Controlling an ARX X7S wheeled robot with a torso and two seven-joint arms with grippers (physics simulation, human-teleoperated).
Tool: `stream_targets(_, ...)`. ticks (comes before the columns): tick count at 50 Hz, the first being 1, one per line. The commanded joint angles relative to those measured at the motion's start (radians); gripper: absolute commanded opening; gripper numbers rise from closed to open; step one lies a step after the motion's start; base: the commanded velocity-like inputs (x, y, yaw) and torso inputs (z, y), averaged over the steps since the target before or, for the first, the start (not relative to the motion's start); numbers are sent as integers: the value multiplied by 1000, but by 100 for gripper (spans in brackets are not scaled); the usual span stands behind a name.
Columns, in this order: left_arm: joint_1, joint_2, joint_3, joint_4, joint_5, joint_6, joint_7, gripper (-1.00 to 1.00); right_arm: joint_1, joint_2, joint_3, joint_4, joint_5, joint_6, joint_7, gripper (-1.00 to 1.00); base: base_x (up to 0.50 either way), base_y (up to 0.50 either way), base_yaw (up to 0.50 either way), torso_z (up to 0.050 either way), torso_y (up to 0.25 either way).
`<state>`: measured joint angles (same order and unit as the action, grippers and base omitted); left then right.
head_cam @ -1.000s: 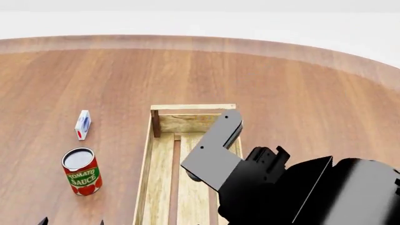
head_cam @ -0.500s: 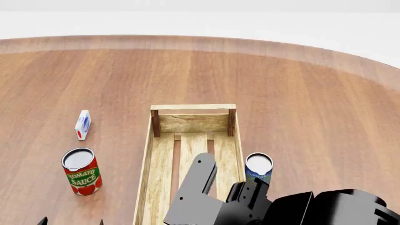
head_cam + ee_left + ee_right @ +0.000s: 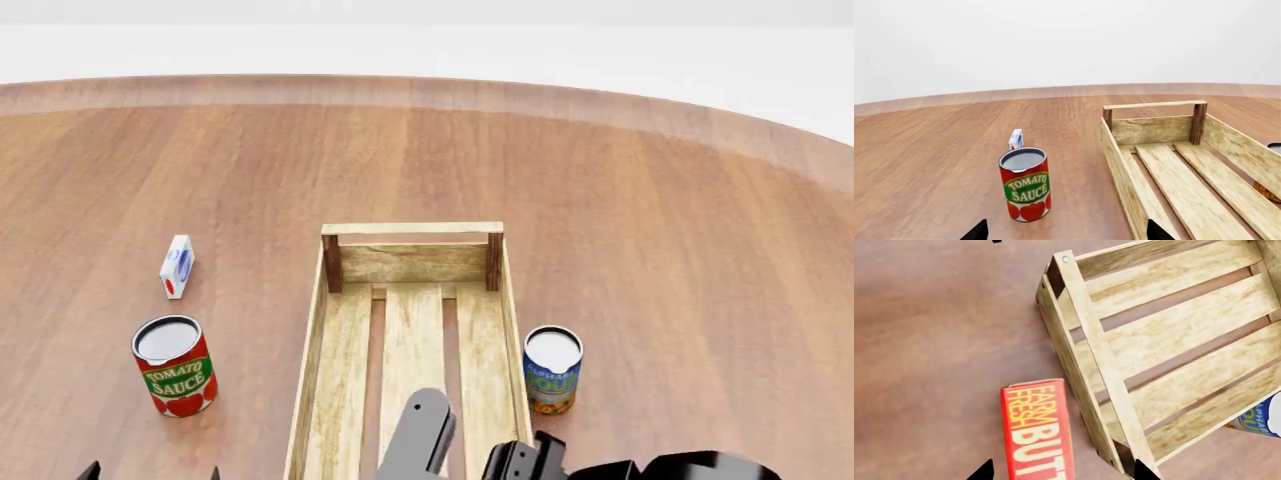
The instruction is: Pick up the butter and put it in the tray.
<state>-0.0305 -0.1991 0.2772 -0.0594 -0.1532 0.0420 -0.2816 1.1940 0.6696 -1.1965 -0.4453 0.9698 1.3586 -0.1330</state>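
Observation:
The butter (image 3: pixel 1037 430), a red carton with "FARM FRESH BUTTER" lettering, lies flat on the table just outside the tray's end, shown only in the right wrist view. The tray (image 3: pixel 411 229) is a long pale wooden crate in the middle of the table, also in the left wrist view (image 3: pixel 1121 165) and the right wrist view (image 3: pixel 1097 355). My right gripper (image 3: pixel 1062 471) is open above the butter, one tip on each side of the carton. In the head view my right arm (image 3: pixel 420 445) and the tips of my left gripper show, at the bottom edge. My left gripper (image 3: pixel 1065 232) is open and empty, low at the left (image 3: pixel 154 472).
A tomato sauce can (image 3: pixel 174 365) stands left of the tray, just ahead of my left gripper (image 3: pixel 1025 184). A small white and blue carton (image 3: pixel 176 265) lies beyond it. A blue can (image 3: pixel 553 368) stands against the tray's right side (image 3: pixel 1261 417).
My right arm has drawn back toward the bottom of the head view, uncovering the tray's floor and the blue can. The left gripper and the objects have not moved.

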Motion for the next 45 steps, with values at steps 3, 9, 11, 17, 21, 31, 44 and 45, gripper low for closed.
stream_targets(3, -2, -4, 6, 0, -4, 0, -6, 100, -46, 9, -85, 62, -73, -76, -35, 100, 0, 0, 0, 0, 0)
stream_targets(9, -3, -7, 8, 1, -6, 0, -9, 100, -58, 10, -100, 85, -87, -99, -46, 100, 0, 0, 0, 0, 0)
stream_targets(11, -3, -7, 10, 1, -7, 0, -9, 100, -55, 11, -100, 85, -86, -97, -48, 100, 0, 0, 0, 0, 0)
stream_targets(17, -1, -9, 12, 5, -8, 0, -13, 100, -80, 13, -122, 122, -116, -141, -59, 100, 0, 0, 0, 0, 0)
stream_targets(21, -1, -11, 14, 6, -10, 0, -14, 100, -88, 12, -134, 147, -132, -159, -67, 100, 0, 0, 0, 0, 0)
stream_targets(31, -1, -14, 18, 7, -14, -1, -18, 100, -103, 12, -145, 179, -145, -177, -70, 100, 0, 0, 0, 0, 0)
stream_targets(44, -2, -18, 24, 4, -18, 4, -21, 100, -126, 1, -169, 230, -172, -222, -89, 100, 0, 0, 0, 0, 0)
stream_targets(45, -2, -18, 24, 4, -18, 4, -22, 100, -129, -1, -173, 238, -176, -225, -90, 100, 0, 0, 0, 0, 0)
